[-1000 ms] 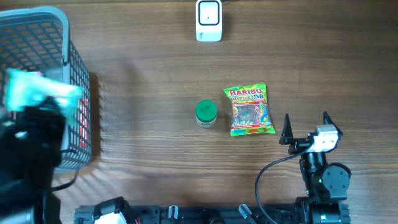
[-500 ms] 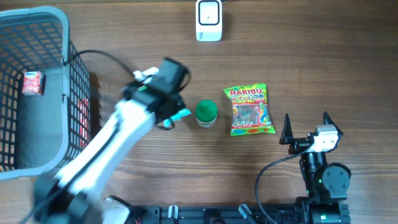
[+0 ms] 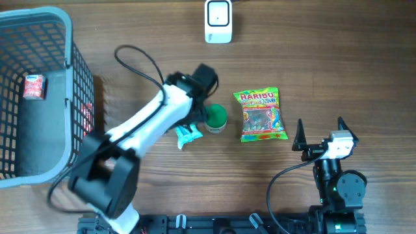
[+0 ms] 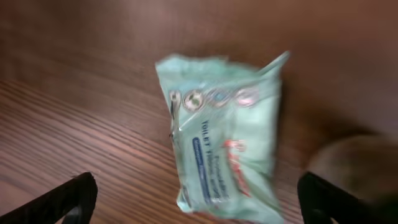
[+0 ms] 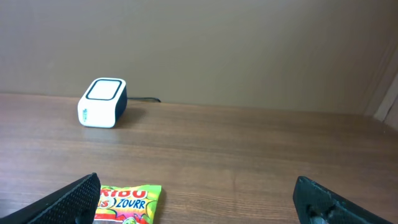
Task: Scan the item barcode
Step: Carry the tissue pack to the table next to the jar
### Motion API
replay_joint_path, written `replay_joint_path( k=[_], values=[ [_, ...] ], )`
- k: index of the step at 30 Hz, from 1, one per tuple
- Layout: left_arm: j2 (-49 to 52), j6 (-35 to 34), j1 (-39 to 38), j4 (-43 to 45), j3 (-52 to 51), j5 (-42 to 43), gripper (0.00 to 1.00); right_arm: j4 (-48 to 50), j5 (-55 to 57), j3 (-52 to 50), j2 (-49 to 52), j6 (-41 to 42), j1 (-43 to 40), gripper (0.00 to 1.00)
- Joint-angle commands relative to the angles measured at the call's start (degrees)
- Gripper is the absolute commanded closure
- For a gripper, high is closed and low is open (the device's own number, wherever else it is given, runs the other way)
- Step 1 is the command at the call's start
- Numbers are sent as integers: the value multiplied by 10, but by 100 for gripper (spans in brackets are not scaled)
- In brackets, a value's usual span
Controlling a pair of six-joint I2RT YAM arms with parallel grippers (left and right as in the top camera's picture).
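Observation:
A pale green wipes packet (image 3: 188,136) lies on the wood just left of a green-lidded jar (image 3: 215,118). My left gripper (image 3: 195,125) hovers over it, open. In the left wrist view the blurred packet (image 4: 224,155) sits between the wide-spread fingers (image 4: 74,196) of the left gripper (image 4: 199,200), and neither finger touches it. The white scanner (image 3: 218,21) stands at the table's far edge, also seen as a white scanner (image 5: 102,102) in the right wrist view. My right gripper (image 3: 320,133) rests open near the front right, empty; the right wrist view shows this gripper (image 5: 199,200) too.
A Haribo bag (image 3: 260,115) lies right of the jar, its top edge showing as a Haribo bag (image 5: 127,202) by the right fingers. A grey wire basket (image 3: 71,39) fills the left side and holds a small red packet (image 3: 34,86).
The left arm swung from the basket to the table's middle with the green packet. Its jaws then opened and the packet now lies loose on the wood. The right arm stayed still.

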Motion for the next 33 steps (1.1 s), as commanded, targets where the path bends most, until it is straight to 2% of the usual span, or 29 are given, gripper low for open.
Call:
replay_joint_path(
  k=[1, 2, 3, 7, 14, 18, 22, 30, 33],
  values=[
    [-85, 12, 2, 3, 51, -19, 43, 2, -7, 0, 0, -8, 2, 0],
    [-96, 12, 2, 12, 51, -12, 73, 2, -7, 0, 0, -8, 2, 0],
    [-102, 8, 2, 17, 51, -6, 96, 2, -7, 0, 0, -8, 2, 0],
    [-94, -51, 2, 3, 36, -2, 96, 2, -7, 0, 0, -8, 2, 0],
    [-94, -119, 2, 29, -69, 16, 96, 2, -7, 0, 0, -8, 2, 0],
    [-85, -118, 2, 127, -152, 79, 96, 2, -7, 0, 0, -8, 2, 0],
    [-54, -118, 2, 186, -209, 120, 96, 2, -7, 0, 0, -8, 2, 0],
    [-29, -100, 2, 212, -202, 122, 96, 2, -7, 0, 0, -8, 2, 0],
    [-47, -63, 2, 170, -152, 114, 96, 2, -7, 0, 0, -8, 2, 0]
  ],
)
